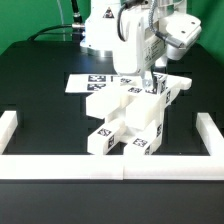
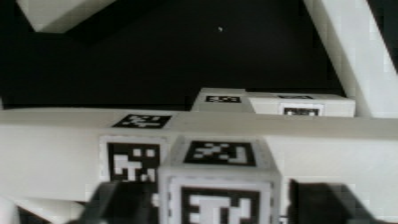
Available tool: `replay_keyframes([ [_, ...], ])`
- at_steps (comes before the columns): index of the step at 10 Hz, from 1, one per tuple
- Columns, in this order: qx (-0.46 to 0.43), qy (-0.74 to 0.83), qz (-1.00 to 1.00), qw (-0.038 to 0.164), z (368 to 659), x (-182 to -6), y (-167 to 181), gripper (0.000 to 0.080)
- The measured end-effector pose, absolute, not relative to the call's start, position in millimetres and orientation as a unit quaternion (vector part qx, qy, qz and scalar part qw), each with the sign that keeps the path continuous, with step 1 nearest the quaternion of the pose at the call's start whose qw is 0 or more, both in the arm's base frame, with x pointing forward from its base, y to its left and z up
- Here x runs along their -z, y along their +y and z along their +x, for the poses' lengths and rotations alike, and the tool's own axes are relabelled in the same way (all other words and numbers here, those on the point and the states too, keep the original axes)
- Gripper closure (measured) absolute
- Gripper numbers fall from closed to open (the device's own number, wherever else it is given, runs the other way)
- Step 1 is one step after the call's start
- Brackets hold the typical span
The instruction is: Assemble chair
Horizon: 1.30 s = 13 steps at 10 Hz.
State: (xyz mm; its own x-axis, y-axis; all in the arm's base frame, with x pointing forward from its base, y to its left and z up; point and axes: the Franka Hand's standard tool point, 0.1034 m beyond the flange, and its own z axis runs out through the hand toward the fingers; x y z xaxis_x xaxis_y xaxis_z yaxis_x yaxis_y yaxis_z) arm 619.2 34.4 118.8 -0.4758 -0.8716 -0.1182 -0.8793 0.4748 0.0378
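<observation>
The chair (image 1: 125, 115) sits near the middle of the black surface (image 1: 40, 95), a blocky white cluster of joined and stepped parts. Two low blocks reach toward the front rail, and a taller part rises at the exterior view's right. Directly behind it, and partly covered by it, lies the marker board (image 1: 85, 82), flat on the surface. A long white rail (image 1: 110, 166) borders the surface along the front and turns up both sides, with the chair's front end close against it. The arm's white base (image 1: 100, 38) stands behind the marker board, with dark cables (image 1: 52, 32) trailing off toward the exterior view's left. The hand (image 1: 148, 84) hangs over the taller part of the chair. In the wrist view its dark fingers (image 2: 121, 200) flank a white tagged block of the chair (image 2: 217, 160), one on each side. Whether the pads press on that block or stand just off it cannot be told. The clearest markings are square black-and-white tags (image 2: 139, 122) on the chair's faces and on the marker board; they show coded patterns, and a dark mark on the arm's base is too small to read.
</observation>
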Motion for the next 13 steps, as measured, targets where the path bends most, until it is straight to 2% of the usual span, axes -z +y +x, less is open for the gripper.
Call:
replay_keyframes([
  [1, -0.049, 0.847, -0.528, 0.039, 618.5, -118.6, 32.7, 0.0301],
  [2, -0.054, 0.822, -0.566, 0.034, 617.2, -119.1, 31.3, 0.0183],
  [3, -0.064, 0.791, -0.608, 0.026, 617.7, -121.0, 33.1, 0.0159],
  [9, -0.054, 0.664, -0.745, 0.037, 620.4, -120.5, 33.0, 0.0150],
  [11, -0.046, 0.578, -0.814, 0.027, 620.1, -121.2, 33.4, 0.0150],
  [13, -0.042, 0.514, -0.856, 0.027, 619.8, -119.8, 37.8, 0.0150],
])
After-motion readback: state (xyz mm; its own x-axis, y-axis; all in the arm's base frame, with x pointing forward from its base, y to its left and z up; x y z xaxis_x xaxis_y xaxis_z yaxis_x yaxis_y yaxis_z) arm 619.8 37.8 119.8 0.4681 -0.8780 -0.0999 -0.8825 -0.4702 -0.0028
